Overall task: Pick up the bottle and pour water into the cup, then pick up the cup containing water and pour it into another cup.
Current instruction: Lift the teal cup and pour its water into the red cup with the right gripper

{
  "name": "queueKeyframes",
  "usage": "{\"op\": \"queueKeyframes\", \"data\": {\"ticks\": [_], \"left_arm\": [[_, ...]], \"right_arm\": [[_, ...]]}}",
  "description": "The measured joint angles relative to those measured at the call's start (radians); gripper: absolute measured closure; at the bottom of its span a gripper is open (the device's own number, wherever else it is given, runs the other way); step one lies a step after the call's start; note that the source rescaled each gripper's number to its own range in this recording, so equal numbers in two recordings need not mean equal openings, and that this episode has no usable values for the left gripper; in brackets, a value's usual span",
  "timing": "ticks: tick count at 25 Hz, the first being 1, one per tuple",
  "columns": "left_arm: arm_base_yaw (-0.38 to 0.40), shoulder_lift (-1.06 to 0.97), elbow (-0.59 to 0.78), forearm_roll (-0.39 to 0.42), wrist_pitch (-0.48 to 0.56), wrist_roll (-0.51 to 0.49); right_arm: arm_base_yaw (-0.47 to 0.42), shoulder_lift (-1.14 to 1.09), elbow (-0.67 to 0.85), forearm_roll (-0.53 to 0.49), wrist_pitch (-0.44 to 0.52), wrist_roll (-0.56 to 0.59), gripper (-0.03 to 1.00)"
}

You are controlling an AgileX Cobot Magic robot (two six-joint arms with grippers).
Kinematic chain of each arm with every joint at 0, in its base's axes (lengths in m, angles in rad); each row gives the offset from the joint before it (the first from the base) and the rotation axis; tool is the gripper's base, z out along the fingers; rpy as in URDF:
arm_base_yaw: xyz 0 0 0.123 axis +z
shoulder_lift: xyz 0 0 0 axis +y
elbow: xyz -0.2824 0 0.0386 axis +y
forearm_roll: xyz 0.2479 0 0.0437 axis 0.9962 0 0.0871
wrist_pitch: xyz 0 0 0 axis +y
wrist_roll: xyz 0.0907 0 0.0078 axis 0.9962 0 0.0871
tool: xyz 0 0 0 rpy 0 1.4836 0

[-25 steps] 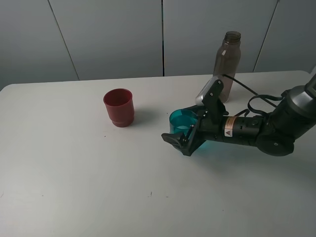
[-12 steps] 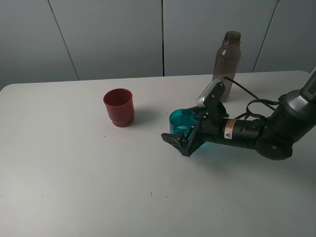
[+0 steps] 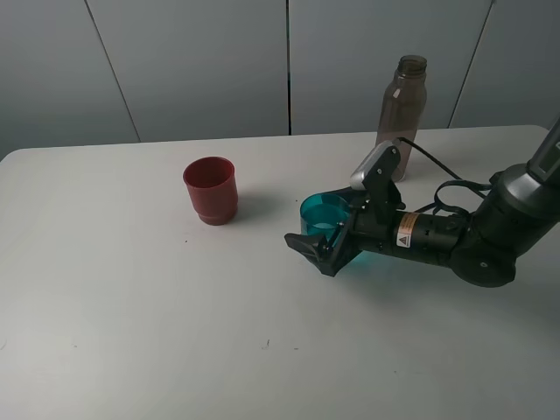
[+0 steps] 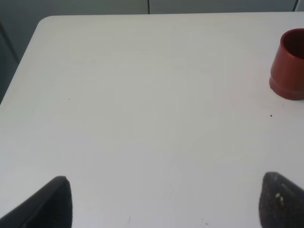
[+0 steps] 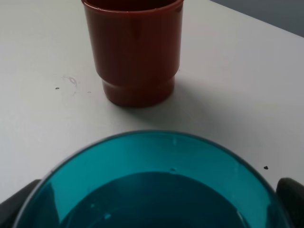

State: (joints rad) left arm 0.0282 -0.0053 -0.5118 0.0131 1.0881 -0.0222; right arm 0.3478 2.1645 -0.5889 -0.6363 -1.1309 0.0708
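Observation:
The teal cup (image 3: 320,213) stands right of the table's middle with water in it. My right gripper (image 3: 327,231) reaches in from the right, low over the table, its jaws open on either side of the cup. In the right wrist view the cup (image 5: 156,190) fills the gap between the fingertips (image 5: 290,195), and I cannot tell if they touch it. The red cup (image 3: 210,190) stands upright to the left, also visible as the red cup (image 5: 133,47) just beyond the teal one. The bottle (image 3: 402,118) stands uncapped at the back right. My left gripper (image 4: 166,204) is open over bare table.
A black cable (image 3: 430,155) runs from the right arm past the bottle's base. The white table (image 3: 131,306) ends at a grey wall behind. The red cup (image 4: 289,66) sits at the edge of the left wrist view.
The right arm's rear part has shifted slightly; the gripper stays open around the teal cup. Cups and bottle have not moved.

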Motion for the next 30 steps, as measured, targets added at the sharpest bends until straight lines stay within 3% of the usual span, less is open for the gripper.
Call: {"op": "queueKeyframes", "data": {"ticks": [3, 4, 6, 7, 8, 22, 30], "left_arm": [[0.000, 0.000, 0.000, 0.000, 0.000, 0.000], [0.000, 0.000, 0.000, 0.000, 0.000, 0.000], [0.000, 0.000, 0.000, 0.000, 0.000, 0.000], [0.000, 0.000, 0.000, 0.000, 0.000, 0.000], [0.000, 0.000, 0.000, 0.000, 0.000, 0.000], [0.000, 0.000, 0.000, 0.000, 0.000, 0.000], [0.000, 0.000, 0.000, 0.000, 0.000, 0.000]], "right_arm": [[0.000, 0.000, 0.000, 0.000, 0.000, -0.002, -0.03], [0.000, 0.000, 0.000, 0.000, 0.000, -0.002, 0.02], [0.000, 0.000, 0.000, 0.000, 0.002, -0.002, 0.32], [0.000, 0.000, 0.000, 0.000, 0.007, -0.002, 0.58], [0.000, 0.000, 0.000, -0.002, 0.007, -0.004, 0.92], [0.000, 0.000, 0.000, 0.000, 0.008, -0.008, 0.93], [0.000, -0.059, 0.000, 0.007, 0.045, 0.056, 0.93]]}}
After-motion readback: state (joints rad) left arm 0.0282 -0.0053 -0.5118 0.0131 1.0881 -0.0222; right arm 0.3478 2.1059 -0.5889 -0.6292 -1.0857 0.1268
